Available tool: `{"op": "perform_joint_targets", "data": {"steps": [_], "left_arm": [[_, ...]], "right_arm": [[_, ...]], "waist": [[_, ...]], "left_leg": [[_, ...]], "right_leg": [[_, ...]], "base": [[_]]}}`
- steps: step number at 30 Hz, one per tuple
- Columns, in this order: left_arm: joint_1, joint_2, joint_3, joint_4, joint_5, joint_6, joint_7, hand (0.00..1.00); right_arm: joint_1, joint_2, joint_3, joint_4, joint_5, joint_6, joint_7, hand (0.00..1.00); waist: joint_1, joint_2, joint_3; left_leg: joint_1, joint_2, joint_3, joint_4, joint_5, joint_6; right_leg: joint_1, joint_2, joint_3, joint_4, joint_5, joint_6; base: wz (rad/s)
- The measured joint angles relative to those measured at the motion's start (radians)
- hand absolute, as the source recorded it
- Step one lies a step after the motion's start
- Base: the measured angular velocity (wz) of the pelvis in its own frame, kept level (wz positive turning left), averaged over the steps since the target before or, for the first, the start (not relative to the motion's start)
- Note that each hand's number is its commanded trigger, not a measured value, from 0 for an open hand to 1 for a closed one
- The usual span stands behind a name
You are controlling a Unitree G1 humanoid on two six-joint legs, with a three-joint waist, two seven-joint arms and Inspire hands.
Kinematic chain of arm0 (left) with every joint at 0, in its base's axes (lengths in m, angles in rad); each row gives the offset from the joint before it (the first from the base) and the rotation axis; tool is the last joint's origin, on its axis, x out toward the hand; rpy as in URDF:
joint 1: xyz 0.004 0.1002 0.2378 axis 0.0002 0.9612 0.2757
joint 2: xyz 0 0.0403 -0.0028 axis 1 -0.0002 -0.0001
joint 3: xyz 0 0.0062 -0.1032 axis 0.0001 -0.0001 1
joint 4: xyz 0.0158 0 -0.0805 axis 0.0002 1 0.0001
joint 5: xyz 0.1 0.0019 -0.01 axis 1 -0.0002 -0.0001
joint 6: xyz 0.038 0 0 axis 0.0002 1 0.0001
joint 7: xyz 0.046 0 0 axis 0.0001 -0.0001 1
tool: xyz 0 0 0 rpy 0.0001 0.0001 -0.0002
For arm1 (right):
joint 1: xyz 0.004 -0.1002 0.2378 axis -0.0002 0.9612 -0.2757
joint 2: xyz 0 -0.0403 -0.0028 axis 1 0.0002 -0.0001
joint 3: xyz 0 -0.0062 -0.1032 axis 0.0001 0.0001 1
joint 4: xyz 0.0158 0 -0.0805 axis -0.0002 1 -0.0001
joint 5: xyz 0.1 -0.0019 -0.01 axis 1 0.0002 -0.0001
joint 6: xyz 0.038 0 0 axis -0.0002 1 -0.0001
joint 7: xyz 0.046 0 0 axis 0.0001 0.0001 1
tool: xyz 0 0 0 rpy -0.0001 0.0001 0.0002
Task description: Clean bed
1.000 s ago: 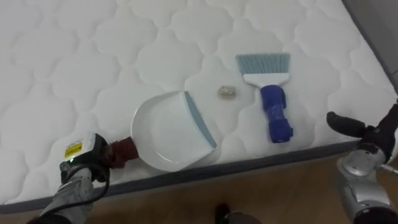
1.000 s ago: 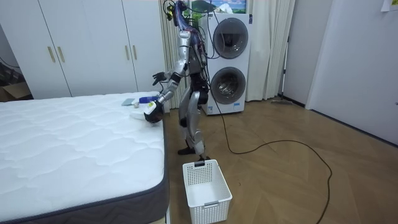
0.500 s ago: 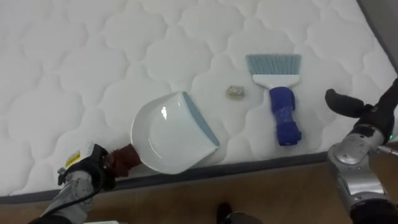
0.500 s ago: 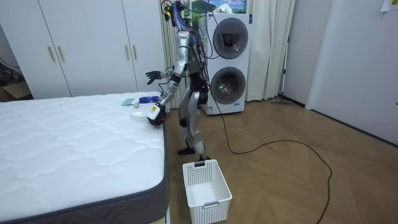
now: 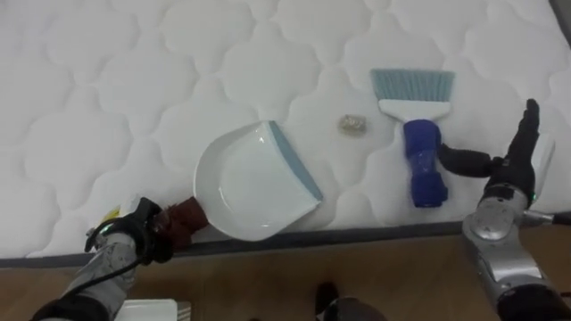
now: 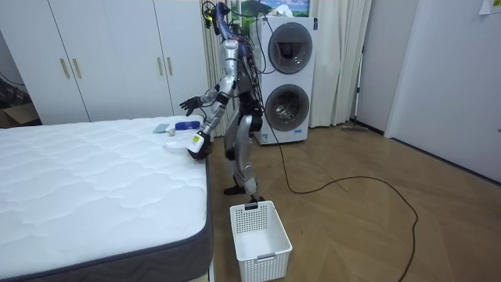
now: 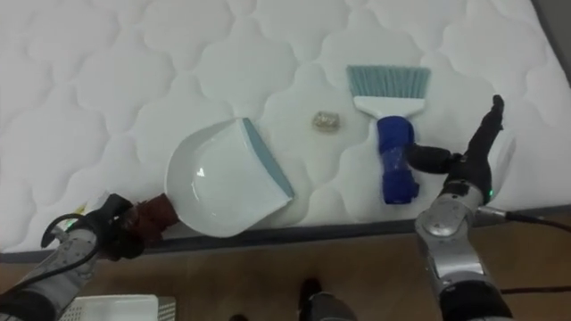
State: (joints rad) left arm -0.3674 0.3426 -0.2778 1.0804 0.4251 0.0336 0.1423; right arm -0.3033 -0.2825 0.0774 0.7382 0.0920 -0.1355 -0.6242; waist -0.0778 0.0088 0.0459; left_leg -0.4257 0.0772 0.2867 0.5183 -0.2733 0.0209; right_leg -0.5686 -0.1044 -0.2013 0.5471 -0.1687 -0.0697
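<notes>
A white dustpan (image 5: 250, 183) with a blue-grey lip lies on the quilted white mattress (image 5: 134, 80) near its front edge. My left hand (image 5: 134, 239) is shut on its dark red handle (image 5: 186, 217). A small crumpled scrap (image 5: 351, 124) lies just right of the pan's lip. Further right is a brush (image 5: 422, 160) with a blue handle, its pale bristles pointing away from me. My right hand (image 5: 508, 165) stands open beside that handle, thumb stretched toward it. In the room view I stand at the bed's (image 6: 94, 180) side.
The mattress's grey border (image 5: 357, 236) runs along the bottom, with wooden floor below. A white basket (image 6: 261, 229) stands on the floor to my left in the room view. Stacked washing machines (image 6: 290, 78) and white wardrobes (image 6: 117, 55) line the far wall.
My right hand has come in from the mattress edge to beside the brush handle. The left hand keeps its hold on the dustpan handle. The head camera has shifted slightly.
</notes>
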Motion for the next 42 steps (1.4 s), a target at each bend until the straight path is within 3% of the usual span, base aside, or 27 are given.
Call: {"op": "perform_joint_targets", "data": {"steps": [12, 23, 30, 42], "left_arm": [[-0.007, 0.000, 0.002, -0.001, -0.001, 0.001, -0.007, 1.00], [-0.022, 0.000, 0.001, 0.000, 0.000, 0.010, -0.018, 1.00], [-0.032, 0.000, 0.000, 0.001, 0.001, 0.006, -0.022, 1.00], [-0.036, -0.002, -0.003, 0.001, -0.001, 0.004, -0.055, 1.00]], "right_arm": [[-0.054, 0.001, 0.000, 0.044, 0.020, 0.006, 0.051, 0.00], [-0.057, 0.000, 0.000, 0.053, 0.028, 0.007, 0.083, 0.00], [-0.111, -0.001, 0.002, 0.150, 0.070, 0.006, 0.129, 0.00], [-0.133, -0.035, 0.042, 0.278, 0.119, 0.007, 0.200, 0.00]], "waist": [[0.007, 0.003, 0.0017], [0.006, 0.019, 0.0087], [0.009, 0.034, 0.0110], [0.052, 0.037, 0.0126]], "left_leg": [[-0.017, 0.004, -0.006, 0.020, 0.000, 0.000], [-0.023, 0.003, -0.013, 0.019, -0.001, -0.001], [-0.034, 0.003, -0.015, 0.019, -0.002, -0.002], [-0.039, -0.004, -0.018, 0.036, -0.002, -0.001]], "right_leg": [[-0.011, 0.001, 0.000, 0.013, -0.006, -0.003], [-0.019, -0.001, -0.003, 0.025, -0.007, -0.005], [-0.028, -0.002, -0.005, 0.027, -0.004, -0.007], [-0.034, -0.019, -0.012, 0.051, -0.018, -0.008]], "base": [[0.02], [0.01], [0.00], [0.02]]}}
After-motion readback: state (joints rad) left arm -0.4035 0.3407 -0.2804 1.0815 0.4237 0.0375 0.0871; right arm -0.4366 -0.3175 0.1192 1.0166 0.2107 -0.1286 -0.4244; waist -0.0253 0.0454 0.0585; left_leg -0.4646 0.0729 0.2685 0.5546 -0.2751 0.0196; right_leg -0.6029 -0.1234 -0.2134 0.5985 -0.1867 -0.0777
